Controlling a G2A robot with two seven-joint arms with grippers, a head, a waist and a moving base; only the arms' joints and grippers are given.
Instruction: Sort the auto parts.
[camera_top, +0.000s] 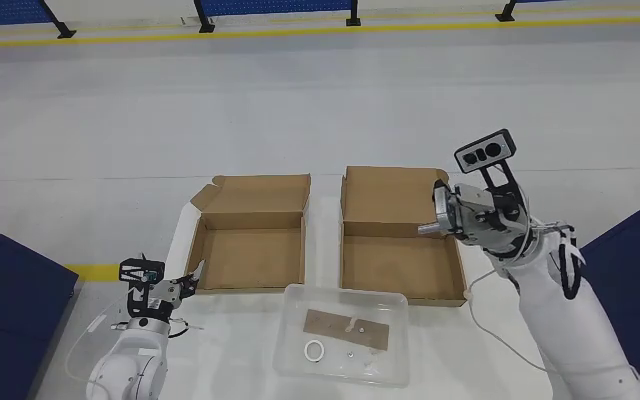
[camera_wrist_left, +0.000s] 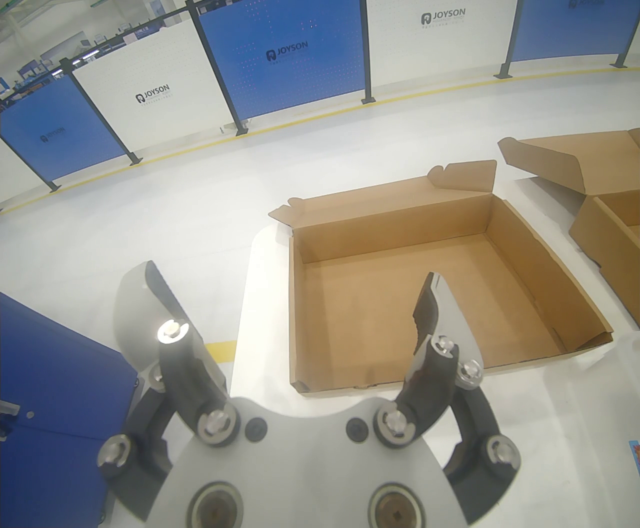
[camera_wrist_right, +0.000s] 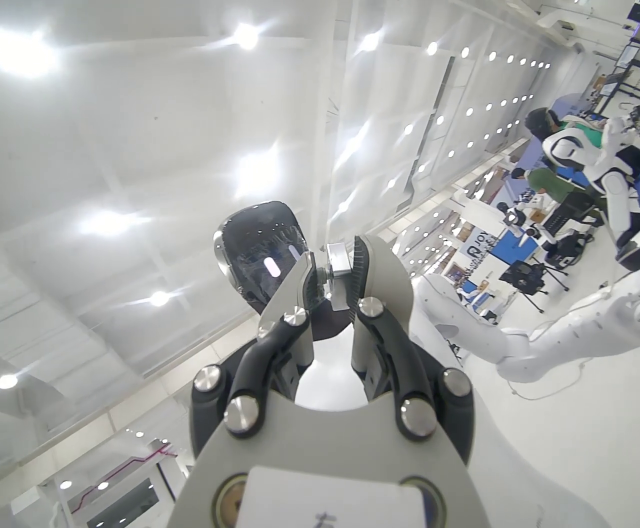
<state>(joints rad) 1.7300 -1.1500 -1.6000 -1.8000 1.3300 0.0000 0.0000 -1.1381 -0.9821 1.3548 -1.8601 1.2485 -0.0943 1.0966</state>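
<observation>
Nearest me, the tray (camera_top: 292, 345) holds the unsorted parts, a white ring (camera_top: 314, 350) among them. My left hand (camera_wrist_left: 290, 272) sits spread and empty off the near corner of the left box (camera_top: 250, 258). My right hand (camera_wrist_right: 334, 280) is raised above the right box (camera_top: 400, 268), pinching a small metal part (camera_wrist_right: 338, 266) between its pads. I judge I'm mid-carry, part picked but not placed. Next I must choose its box, lower the hand over it and release, then go to the tray again.
</observation>
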